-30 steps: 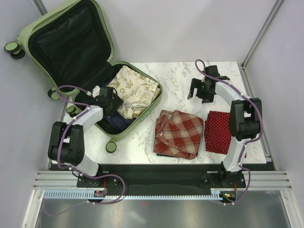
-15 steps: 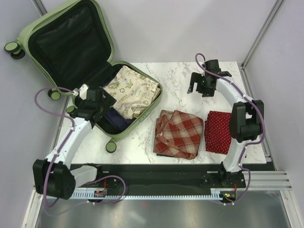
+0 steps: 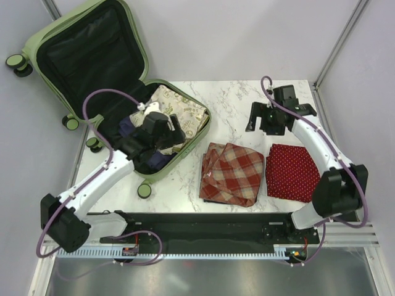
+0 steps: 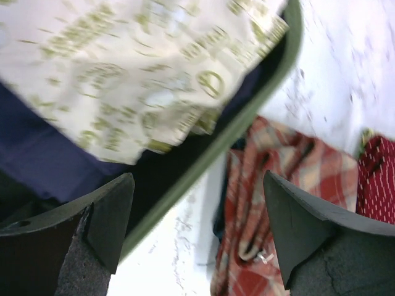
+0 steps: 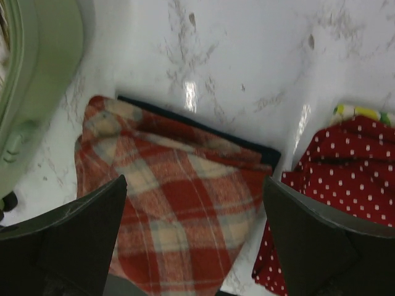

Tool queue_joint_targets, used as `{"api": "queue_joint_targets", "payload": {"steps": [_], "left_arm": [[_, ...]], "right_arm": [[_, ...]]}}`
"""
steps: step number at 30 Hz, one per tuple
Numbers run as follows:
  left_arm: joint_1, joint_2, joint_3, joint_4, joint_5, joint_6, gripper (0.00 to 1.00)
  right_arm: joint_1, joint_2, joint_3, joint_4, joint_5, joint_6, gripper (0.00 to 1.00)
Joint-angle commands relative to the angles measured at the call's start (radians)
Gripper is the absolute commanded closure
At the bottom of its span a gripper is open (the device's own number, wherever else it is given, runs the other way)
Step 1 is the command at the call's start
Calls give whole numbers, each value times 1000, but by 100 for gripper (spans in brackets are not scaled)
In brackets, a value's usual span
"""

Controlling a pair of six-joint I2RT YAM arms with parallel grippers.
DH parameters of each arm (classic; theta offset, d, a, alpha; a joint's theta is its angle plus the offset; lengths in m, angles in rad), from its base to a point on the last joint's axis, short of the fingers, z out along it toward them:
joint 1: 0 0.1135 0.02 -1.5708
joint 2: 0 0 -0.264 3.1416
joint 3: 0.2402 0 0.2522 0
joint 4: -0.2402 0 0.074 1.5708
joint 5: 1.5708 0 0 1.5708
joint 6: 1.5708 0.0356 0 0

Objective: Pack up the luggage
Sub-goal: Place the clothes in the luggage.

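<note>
The luggage, a pale green hard-shell suitcase, lies open at the table's back left, its lid leaning on the wall. A cream patterned cloth and a navy cloth lie in its base. My left gripper hovers open and empty over the base's front part; in the left wrist view its gap spans the green rim. A folded red plaid cloth and a red dotted cloth lie on the table. My right gripper hangs open behind them, with the plaid cloth below it.
The marble table is boxed in by grey walls and metal posts. A caster wheel sticks out at the suitcase's near corner. A yellow-green edge peeks from under the dotted cloth.
My left arm has swung up and further right over the suitcase's base, and its jaws have widened. The right arm has shifted slightly and stays open.
</note>
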Motion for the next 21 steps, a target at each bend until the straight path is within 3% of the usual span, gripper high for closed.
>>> {"api": "queue_joint_targets", "payload": {"steps": [1,9,16,17,21], "left_arm": [[-96,63,61,17,43,57,10],[-228,179,67,25,155,14,19],[-270,262,65,31,253,-9,19],[-271,284,67,34,276,-11,25],[-284,336,90,48,311,-8,30]], "right_arm": [[-2,-140,-119,-110,-33,-26,2],[-2,-363,-348,-217,-140,-32,2],[-3,-374,-485,-188,-248,-38,2],[-3,-369,-492,-184,-253,-41,2],[-7,-359,-528,-164,-265,-43,2]]}}
